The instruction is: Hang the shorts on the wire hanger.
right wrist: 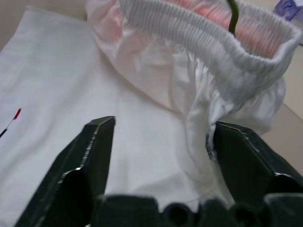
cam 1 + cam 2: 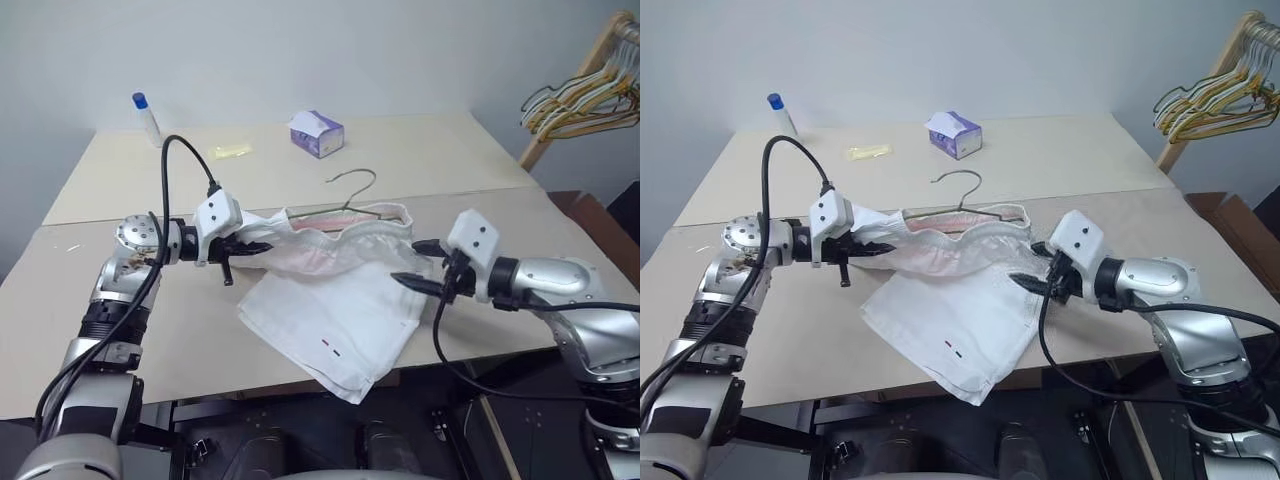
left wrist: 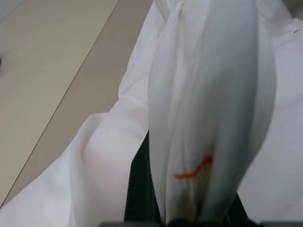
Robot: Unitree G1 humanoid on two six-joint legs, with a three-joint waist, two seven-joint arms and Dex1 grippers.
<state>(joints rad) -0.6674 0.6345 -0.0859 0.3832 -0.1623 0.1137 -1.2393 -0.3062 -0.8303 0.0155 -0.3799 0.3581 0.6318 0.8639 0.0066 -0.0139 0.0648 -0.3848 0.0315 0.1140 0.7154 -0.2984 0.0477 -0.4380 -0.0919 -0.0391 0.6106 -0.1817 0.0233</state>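
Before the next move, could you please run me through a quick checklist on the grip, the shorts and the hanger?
1. Left gripper shut on the shorts at the waistband's left end: ok.
2. Right gripper free of cloth: not ok, jaws wide open beside the waistband's right end, the shorts' side cloth between them.
3. Wire hanger inside the waistband: ok in part, the hook rises clear behind it and the wire runs into the opening.
4. Both hanger shoulders seated in the waistband: cannot tell, cloth hides them.
5. Shorts hanging free: not ok, the legs lie on the table.
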